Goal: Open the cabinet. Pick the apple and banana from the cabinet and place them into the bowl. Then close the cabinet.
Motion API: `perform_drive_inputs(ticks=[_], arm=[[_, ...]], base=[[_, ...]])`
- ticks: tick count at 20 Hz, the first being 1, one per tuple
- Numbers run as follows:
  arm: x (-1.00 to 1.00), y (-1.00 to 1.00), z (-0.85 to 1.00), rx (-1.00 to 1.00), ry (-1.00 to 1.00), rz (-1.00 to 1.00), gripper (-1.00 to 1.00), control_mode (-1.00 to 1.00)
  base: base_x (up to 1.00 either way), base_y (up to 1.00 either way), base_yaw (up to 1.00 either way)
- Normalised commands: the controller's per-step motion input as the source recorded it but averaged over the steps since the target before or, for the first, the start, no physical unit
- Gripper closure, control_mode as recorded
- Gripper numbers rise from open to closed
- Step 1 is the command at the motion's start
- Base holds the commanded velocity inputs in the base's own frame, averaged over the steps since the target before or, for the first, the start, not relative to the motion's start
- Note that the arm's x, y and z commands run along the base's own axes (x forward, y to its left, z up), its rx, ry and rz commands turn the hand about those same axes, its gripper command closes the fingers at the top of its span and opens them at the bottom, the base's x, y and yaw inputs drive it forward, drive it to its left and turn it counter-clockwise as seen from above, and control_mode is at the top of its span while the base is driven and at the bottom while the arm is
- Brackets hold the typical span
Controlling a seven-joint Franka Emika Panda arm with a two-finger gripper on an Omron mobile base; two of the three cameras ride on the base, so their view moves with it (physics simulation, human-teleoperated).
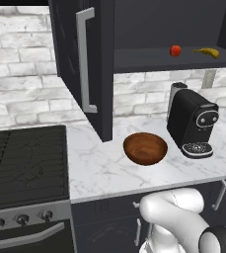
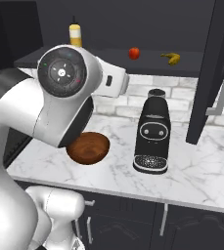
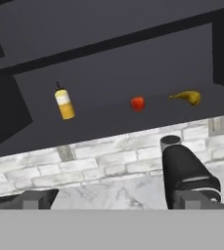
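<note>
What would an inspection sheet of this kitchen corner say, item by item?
Surface: white marble counter, with a black stove at its left end.
Job's things: cabinet doors open; apple and banana lie apart on its shelf; bowl on the counter, nothing in it.
Clutter: coffee machine beside the bowl; yellow bottle on the shelf, left of the apple.
Gripper: gripper open, holding nothing, aimed up at the shelf.
Cables: nothing seen.
Surroundings: whitish brick wall with an outlet; dark base cabinets under the counter.
</note>
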Motion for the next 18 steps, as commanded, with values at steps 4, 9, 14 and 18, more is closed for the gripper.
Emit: perform_drive_inputs(ticks=[4,9,14,18], arm=[[0.65,0.16,0.01,-0.04,0.00,0.01,-1.00,-1.00],[0.54,0.24,0.00,-0.01,0.00,0.00,-1.00,-1.00],[0.58,0.26,0.00,0.00,0.00,0.00,-1.00,-1.00],[0.65,0.22,-0.01,0.00,0.00,0.00,-1.00,-1.00]], base=[[0.00,0.00,0.00],[0.00,0.00,0.00],[0.00,0.00,0.00],[0.00,0.00,0.00]])
